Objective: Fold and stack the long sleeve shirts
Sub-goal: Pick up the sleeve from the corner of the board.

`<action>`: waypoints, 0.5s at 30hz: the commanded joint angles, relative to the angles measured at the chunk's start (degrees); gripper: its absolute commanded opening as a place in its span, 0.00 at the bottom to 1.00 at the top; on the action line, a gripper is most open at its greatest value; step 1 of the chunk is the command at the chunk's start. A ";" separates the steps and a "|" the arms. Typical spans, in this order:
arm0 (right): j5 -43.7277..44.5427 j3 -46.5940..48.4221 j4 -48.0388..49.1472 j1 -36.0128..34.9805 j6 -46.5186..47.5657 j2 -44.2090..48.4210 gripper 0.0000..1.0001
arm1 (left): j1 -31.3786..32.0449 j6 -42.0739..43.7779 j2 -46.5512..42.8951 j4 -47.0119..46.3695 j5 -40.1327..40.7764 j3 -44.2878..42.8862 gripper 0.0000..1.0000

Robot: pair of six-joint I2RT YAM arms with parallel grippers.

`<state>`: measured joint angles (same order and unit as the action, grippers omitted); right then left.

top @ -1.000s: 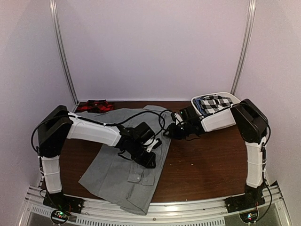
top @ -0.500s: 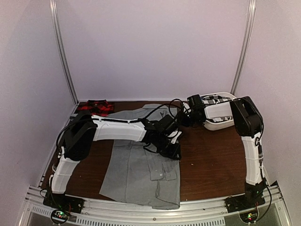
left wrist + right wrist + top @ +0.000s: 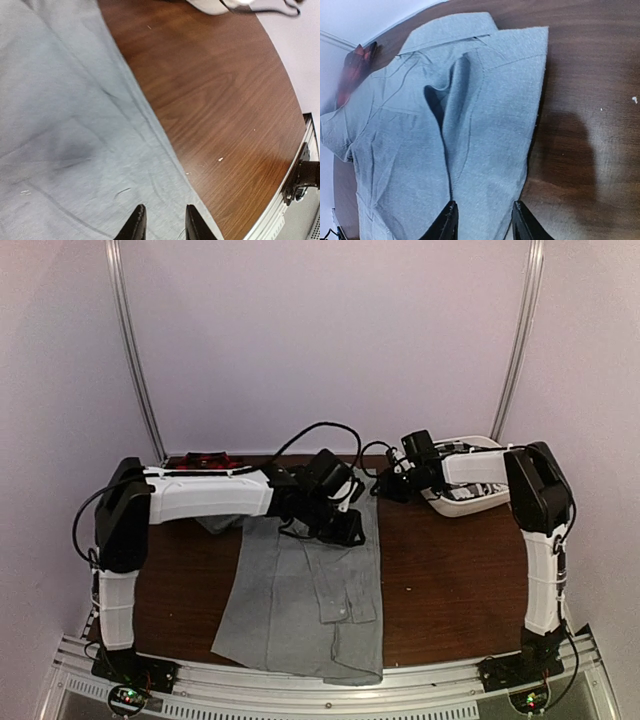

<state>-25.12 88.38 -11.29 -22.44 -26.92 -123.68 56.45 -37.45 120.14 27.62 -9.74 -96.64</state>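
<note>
The light grey shirt (image 3: 300,590) lies flat lengthwise on the brown table (image 3: 450,580), collar toward the back. My left gripper (image 3: 348,532) is open over the shirt's upper right part. In the left wrist view the gripper (image 3: 165,226) hovers over grey cloth (image 3: 65,125) near its right edge. My right gripper (image 3: 383,487) is open by the shirt's far right corner. In the right wrist view the gripper (image 3: 485,222) hangs above the shirt (image 3: 485,125) and its collar (image 3: 450,32). The red-and-black plaid shirt (image 3: 205,460) lies bunched at the back left, also in the right wrist view (image 3: 351,75).
A white basket (image 3: 470,502) stands at the back right, mostly behind my right arm. A metal rail (image 3: 300,690) runs along the table's near edge, where the shirt's hem hangs. Bare wood lies right of the shirt.
The grey shirt has slid right and straightened. My left gripper moved from the shirt's middle toward its far right part. My right gripper drew back toward the basket.
</note>
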 commanded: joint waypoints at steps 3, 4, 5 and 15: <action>3.35 -4.18 0.29 -2.88 0.58 9.63 0.38 | -8.59 -2.47 -19.02 -3.74 8.83 13.60 0.30; 3.44 -5.01 0.60 -3.56 0.48 10.78 0.38 | -10.07 -2.89 -21.55 -4.03 9.87 16.00 0.30; 3.64 -5.67 0.93 -4.31 0.42 11.55 0.38 | -12.34 -3.07 -23.74 -4.28 10.90 18.49 0.30; 0.57 -7.47 8.97 -13.07 -4.09 10.23 0.37 | -29.68 -2.93 -39.40 -5.31 13.90 36.83 0.36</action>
<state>-23.40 80.88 -7.46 -32.69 -28.53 -111.53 32.01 -40.23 84.62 23.88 2.22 -64.90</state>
